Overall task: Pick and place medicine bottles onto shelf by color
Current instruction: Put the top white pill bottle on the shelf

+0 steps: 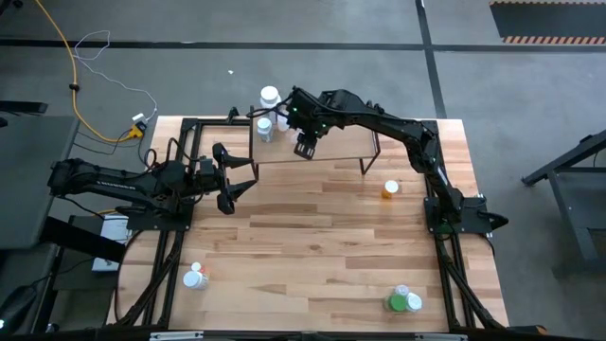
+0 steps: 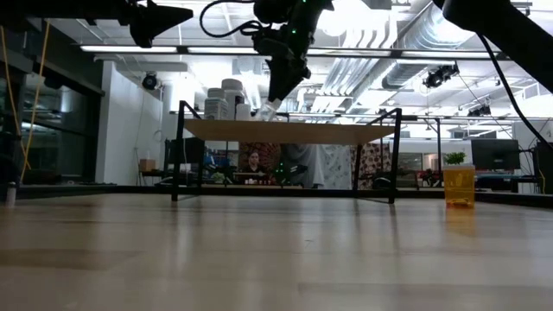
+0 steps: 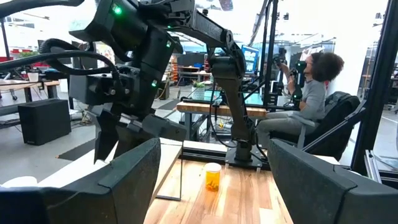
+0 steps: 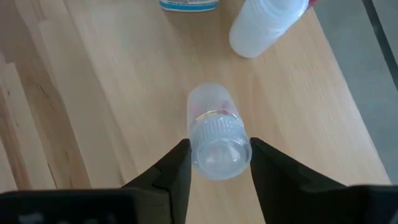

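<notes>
Right wrist view: white-capped bottle (image 4: pixel 214 138) clamped by right gripper (image 4: pixel 215 163) over shelf (image 4: pixel 106 93) — placing step; release needed next. Left gripper (image 1: pixel 227 180) idle, jaws apart.

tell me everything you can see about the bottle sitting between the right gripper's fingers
The bottle is a small, round, whitish translucent plastic one with a ribbed white cap and a faint pinkish band under it. It is held tilted over the light-wood shelf, near two other bottles. The right gripper reaches down from above, one dark finger at each side of the cap, pressed against it.
</notes>
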You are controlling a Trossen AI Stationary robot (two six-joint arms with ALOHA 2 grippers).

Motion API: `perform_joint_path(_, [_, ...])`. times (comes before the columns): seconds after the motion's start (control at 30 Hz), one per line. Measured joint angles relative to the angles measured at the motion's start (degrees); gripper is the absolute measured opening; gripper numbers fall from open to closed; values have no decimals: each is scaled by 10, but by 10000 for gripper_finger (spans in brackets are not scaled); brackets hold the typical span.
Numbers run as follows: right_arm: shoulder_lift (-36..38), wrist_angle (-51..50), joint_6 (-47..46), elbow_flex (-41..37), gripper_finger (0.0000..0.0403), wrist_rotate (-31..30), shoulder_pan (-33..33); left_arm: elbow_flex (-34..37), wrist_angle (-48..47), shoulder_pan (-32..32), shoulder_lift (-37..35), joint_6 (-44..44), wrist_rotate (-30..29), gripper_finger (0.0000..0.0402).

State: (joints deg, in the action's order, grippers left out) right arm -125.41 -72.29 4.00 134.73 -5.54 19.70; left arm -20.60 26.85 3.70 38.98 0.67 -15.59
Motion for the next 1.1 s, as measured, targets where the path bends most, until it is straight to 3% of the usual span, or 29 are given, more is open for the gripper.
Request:
perform_joint_path(0.47, [44,-180,-12,2,124,-11,-1,0,-2,0,0,0,0,287])
perform_joint_path(0.83, [68,-177,-70,3,121,2,29,0,-6,0,0,-5,1,287])
perform_joint_path(1.1, [110,-177,-162,-45,121,-9,99,0,-18,0,0,-10,2,287])
